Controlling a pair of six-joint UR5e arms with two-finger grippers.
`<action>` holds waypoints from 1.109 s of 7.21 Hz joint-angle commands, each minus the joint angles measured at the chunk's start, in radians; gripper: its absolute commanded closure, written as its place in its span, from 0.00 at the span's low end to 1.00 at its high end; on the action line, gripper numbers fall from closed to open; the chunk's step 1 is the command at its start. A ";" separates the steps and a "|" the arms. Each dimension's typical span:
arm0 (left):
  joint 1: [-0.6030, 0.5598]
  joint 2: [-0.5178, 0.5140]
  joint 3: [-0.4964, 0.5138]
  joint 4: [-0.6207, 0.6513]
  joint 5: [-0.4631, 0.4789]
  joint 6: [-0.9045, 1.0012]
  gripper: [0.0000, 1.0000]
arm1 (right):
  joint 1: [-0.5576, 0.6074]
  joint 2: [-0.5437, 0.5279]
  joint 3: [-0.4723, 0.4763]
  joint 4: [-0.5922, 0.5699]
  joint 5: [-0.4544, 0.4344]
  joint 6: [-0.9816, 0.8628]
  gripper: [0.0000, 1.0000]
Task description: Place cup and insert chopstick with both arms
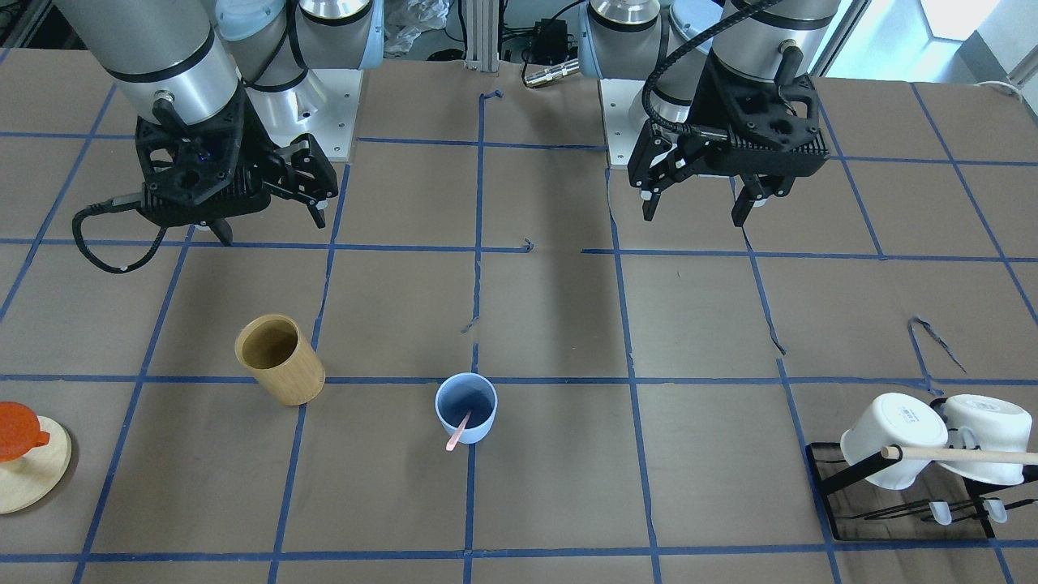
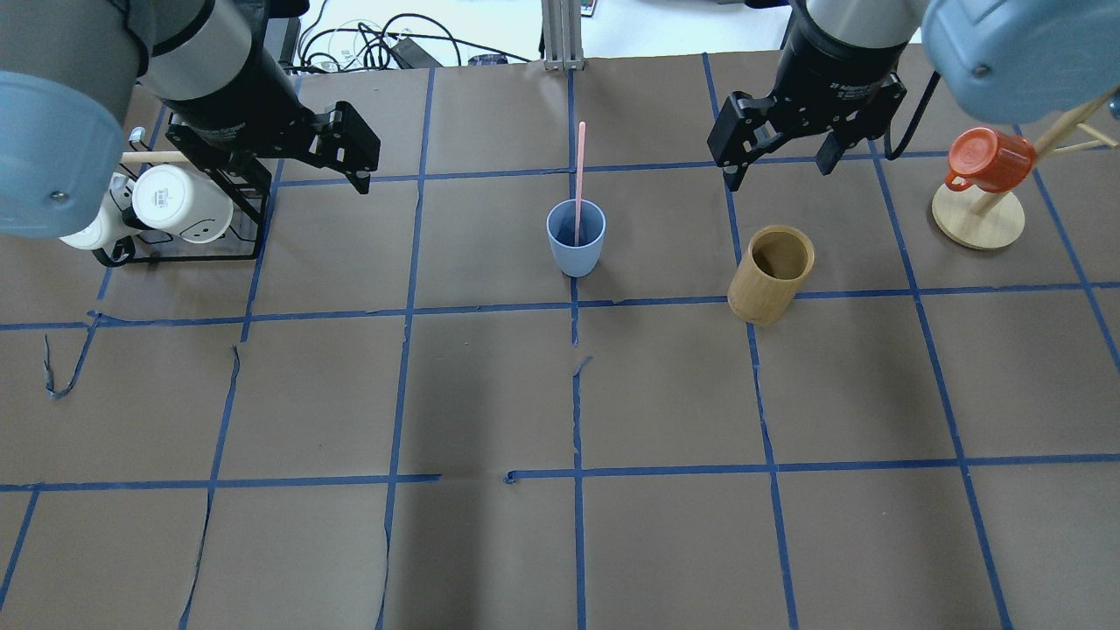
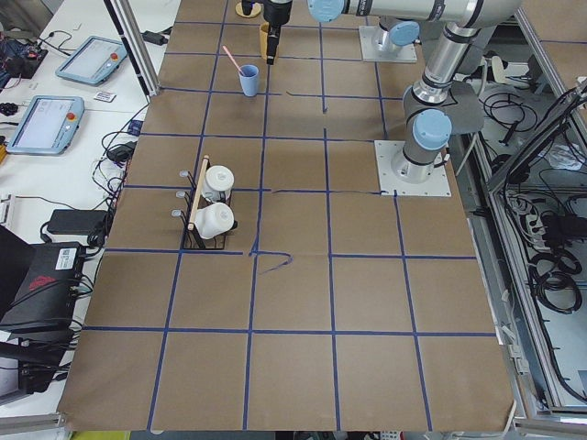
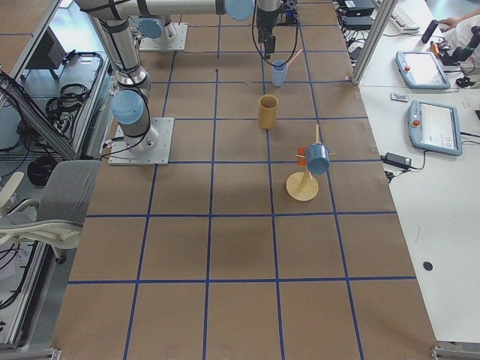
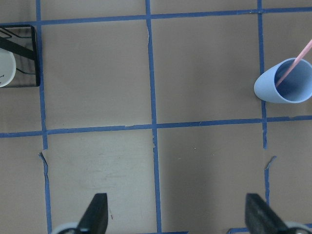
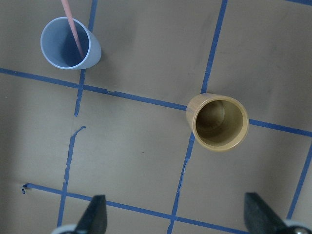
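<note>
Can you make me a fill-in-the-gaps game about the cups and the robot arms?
1. The chopstick standing in the blue cup is coloured ____.
2. The wooden cup beside it has ____ inside.
3. The left gripper and the right gripper hold nothing, and both have their jaws ____.
4. The two mugs on the black rack are coloured ____.

Missing words: pink, nothing, open, white.

Brown-papered table [image 2: 490, 394] w/ blue tape grid [image 2: 577, 473]; white side bench [image 4: 427, 210]; grey chair [image 4: 64, 202]; floor cables [image 3: 550, 266].
</note>
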 commanded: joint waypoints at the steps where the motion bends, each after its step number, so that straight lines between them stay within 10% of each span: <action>1: 0.000 0.000 0.000 0.000 0.000 0.000 0.00 | 0.000 -0.001 0.002 0.004 -0.010 0.002 0.00; 8: -0.002 0.002 0.001 -0.009 0.000 -0.003 0.00 | 0.000 0.003 0.017 0.001 -0.013 0.013 0.00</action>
